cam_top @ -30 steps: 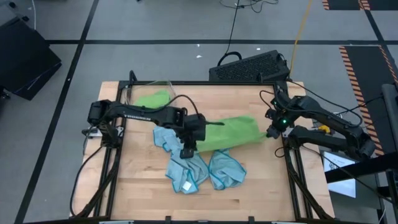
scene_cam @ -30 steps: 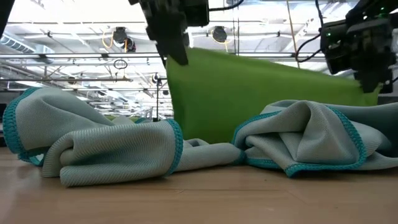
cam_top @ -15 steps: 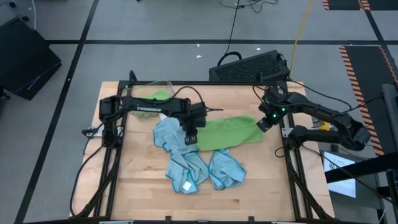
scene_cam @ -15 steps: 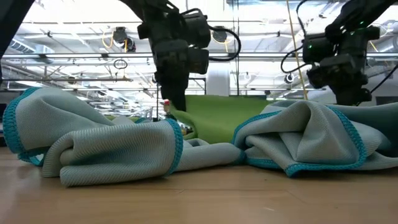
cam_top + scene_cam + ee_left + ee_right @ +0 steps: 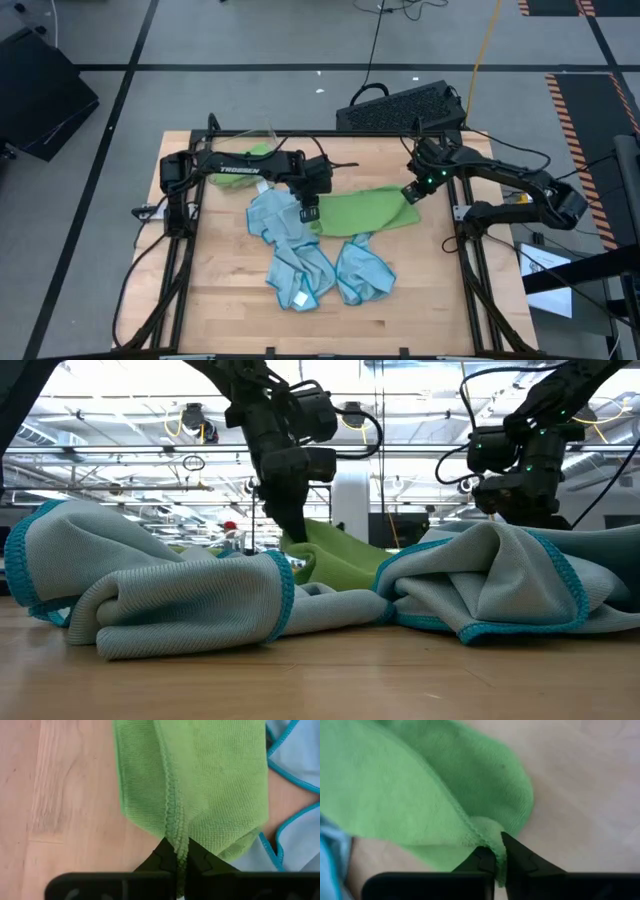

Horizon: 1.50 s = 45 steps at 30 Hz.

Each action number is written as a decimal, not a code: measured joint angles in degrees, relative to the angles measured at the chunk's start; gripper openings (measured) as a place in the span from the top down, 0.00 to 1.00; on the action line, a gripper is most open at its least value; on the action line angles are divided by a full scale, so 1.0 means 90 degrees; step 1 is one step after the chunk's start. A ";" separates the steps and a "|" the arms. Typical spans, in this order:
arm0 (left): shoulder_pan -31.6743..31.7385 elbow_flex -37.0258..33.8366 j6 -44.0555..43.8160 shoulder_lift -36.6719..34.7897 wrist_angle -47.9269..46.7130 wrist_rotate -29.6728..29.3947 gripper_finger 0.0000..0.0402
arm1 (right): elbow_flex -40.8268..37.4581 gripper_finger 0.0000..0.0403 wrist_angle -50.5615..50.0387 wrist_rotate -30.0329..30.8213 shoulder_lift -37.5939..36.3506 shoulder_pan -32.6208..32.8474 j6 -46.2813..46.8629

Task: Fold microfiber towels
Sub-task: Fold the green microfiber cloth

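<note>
A lime green towel [image 5: 365, 210] lies folded over on the wooden table, stretched between my two grippers. My left gripper [image 5: 309, 212] is shut on its left end and my right gripper [image 5: 410, 195] on its right end. In the low view the green towel [image 5: 340, 560] rises toward the left gripper [image 5: 295, 538]. Two light blue towels lie crumpled nearby: one [image 5: 268, 215] by the left gripper, overlapped by the green towel's left end, and one to its right. My left gripper pinches the green towel's stitched hem [image 5: 175, 840] at its left end between the two fingertips [image 5: 165, 862], slanting down from above. The hem rises to the fingers, and the rest of the towel lies folded on the table. My right gripper pinches the hemmed corner [image 5: 487, 835] at the towel's right end between its fingertips [image 5: 482, 860], slanting down from above. The corner curls up into the fingers while the cloth below rests on the table.
A clear bin [image 5: 262, 135] at the far left corner holds another green towel [image 5: 245, 157]. A black perforated object [image 5: 400, 105] sits just past the far edge. Bare wood [image 5: 320, 325] stretches along the front edge and at the far middle [image 5: 360, 160].
Both grippers have gone down and toward the far edge, still shut on the green towel. The towel, which hung as an upright sheet between them, now lies folded over on the table, with only its two held ends raised.
</note>
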 joint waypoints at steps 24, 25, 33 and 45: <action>0.0020 0.0007 -0.0569 0.0063 0.0016 -0.1325 0.66 | 0.0000 0.54 0.0140 0.0489 -0.0576 -0.0002 0.0921; 0.0020 0.0007 -0.0779 0.0054 -0.0074 -0.1286 0.63 | 0.0002 0.54 0.0049 0.0489 -0.0695 -0.0002 0.0967; 0.0022 0.0012 -0.3190 -0.0102 -0.1076 -0.0632 0.47 | 0.0002 0.54 -0.0543 0.0367 -0.1774 0.0000 0.1374; -0.0853 0.0012 -0.4343 -0.0490 -0.0876 -0.0274 0.47 | 0.0002 0.54 -0.0938 -0.0215 -0.2552 0.0400 0.1465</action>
